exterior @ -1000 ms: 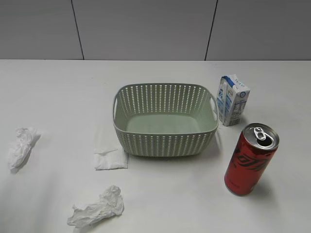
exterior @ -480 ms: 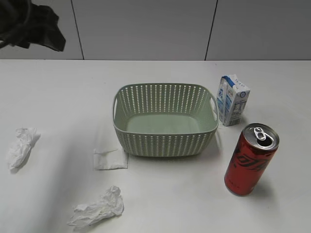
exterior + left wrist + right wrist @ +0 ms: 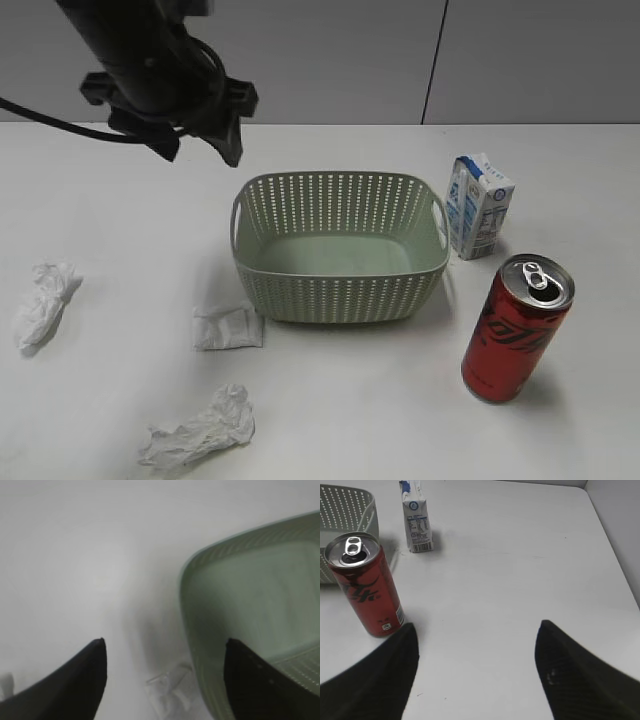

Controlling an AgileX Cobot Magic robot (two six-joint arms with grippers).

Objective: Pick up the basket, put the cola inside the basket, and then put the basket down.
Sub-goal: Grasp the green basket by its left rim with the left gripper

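The pale green basket (image 3: 340, 248) stands empty in the middle of the white table. It also shows blurred in the left wrist view (image 3: 250, 605) and at the top left corner of the right wrist view (image 3: 342, 505). The red cola can (image 3: 515, 328) stands upright at its front right, and also at the left in the right wrist view (image 3: 365, 587). My left gripper (image 3: 200, 145) hangs open above the table, just behind the basket's left end; its fingertips (image 3: 165, 647) are empty. My right gripper (image 3: 477, 630) is open and empty over bare table, right of the cola.
A white-and-blue milk carton (image 3: 480, 205) stands right of the basket, also seen in the right wrist view (image 3: 416, 517). Crumpled tissues lie at the far left (image 3: 42, 303), front left (image 3: 198, 428), and by the basket's front left corner (image 3: 228, 326).
My left arm has come into the exterior view from the top left and moved right and down towards the basket's left end. The basket, cola and carton have not moved.
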